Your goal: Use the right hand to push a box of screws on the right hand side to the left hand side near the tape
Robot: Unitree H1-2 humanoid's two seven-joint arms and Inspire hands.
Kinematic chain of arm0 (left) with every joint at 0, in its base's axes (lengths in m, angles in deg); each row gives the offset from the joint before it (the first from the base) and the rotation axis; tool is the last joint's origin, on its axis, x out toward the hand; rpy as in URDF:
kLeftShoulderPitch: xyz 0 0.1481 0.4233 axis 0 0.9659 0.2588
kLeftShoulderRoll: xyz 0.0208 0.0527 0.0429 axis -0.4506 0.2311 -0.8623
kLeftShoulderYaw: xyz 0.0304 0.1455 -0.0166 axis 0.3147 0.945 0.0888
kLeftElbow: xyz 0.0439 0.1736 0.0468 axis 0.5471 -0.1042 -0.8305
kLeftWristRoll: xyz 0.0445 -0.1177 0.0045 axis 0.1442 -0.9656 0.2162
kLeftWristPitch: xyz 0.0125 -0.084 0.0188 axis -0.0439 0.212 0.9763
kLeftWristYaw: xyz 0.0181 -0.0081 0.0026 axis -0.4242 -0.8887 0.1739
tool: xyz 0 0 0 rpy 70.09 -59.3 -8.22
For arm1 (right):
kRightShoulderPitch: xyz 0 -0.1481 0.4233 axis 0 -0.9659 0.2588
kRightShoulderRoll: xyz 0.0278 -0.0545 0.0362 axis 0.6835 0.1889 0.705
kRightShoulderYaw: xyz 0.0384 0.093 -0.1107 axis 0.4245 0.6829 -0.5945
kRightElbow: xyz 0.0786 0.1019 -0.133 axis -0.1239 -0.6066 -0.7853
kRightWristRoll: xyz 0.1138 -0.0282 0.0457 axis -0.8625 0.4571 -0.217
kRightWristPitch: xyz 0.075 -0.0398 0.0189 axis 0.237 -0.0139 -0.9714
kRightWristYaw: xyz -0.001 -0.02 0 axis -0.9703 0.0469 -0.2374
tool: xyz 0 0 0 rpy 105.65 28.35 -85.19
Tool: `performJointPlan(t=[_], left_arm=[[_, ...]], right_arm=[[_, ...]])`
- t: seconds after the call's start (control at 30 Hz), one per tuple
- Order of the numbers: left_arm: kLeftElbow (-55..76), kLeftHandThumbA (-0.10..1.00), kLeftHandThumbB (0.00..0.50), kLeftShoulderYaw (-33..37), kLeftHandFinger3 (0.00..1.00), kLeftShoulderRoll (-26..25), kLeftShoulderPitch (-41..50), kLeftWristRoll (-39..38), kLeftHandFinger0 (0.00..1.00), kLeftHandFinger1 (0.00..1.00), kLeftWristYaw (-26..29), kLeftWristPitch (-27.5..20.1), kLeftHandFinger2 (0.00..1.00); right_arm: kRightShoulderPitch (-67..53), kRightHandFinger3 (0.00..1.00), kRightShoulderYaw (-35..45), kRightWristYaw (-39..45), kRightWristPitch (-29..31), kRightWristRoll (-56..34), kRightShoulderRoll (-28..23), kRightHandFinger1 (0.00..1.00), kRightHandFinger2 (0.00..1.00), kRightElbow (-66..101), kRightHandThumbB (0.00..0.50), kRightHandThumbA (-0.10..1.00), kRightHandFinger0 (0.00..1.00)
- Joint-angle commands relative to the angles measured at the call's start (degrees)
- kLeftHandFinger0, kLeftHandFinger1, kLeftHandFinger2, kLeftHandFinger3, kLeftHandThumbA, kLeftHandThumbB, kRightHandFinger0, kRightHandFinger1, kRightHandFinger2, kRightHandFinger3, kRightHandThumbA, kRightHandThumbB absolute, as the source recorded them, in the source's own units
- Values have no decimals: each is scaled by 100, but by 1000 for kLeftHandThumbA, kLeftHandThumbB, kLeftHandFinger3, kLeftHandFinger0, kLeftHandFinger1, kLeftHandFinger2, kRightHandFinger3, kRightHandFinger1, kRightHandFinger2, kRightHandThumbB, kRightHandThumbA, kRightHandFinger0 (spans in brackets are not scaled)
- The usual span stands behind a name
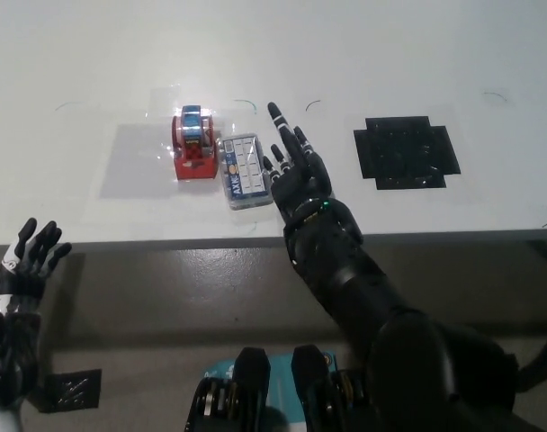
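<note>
1. The box of screws (244,171) lies just right of the red tape dispenser (195,150), nearly touching.
2. The right hand (294,171), fingers spread, stands beside the box's right edge.
3. The left hand (29,266), open, is held in the air beyond the bench's near edge.

The clear plastic screw box (244,170) and red plastic tape dispenser (195,148) look glossy on a smooth matt white table (94,54), beside a matt black patch (405,151) and the shiny black right hand (296,171).
</note>
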Motion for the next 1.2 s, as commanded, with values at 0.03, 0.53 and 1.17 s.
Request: performJointPlan(t=[0.03, 0.53, 1.17], left_arm=[[190, 1000, 239, -70, 1000, -109, -92, -83, 1000, 1000, -33, -22, 1000], [179, 1000, 241, -101, 1000, -121, -196, -1, 1000, 1000, -1, 17, 1000], [82, 1000, 197, -111, 1000, -248, -131, 32, 1000, 1000, -77, 177, 1000]], right_arm=[[384, 1000, 303, 62, -131, -569, 180, 1000, 1000, -18, 273, 1000, 1000], [510, 1000, 28, 75, 119, -443, 219, 1000, 1000, 23, 251, 1000, 1000], [-1774, 1000, -2675, 442, 1250, 1440, -1000, 1000, 1000, 4873, 231, 1000, 1000]])
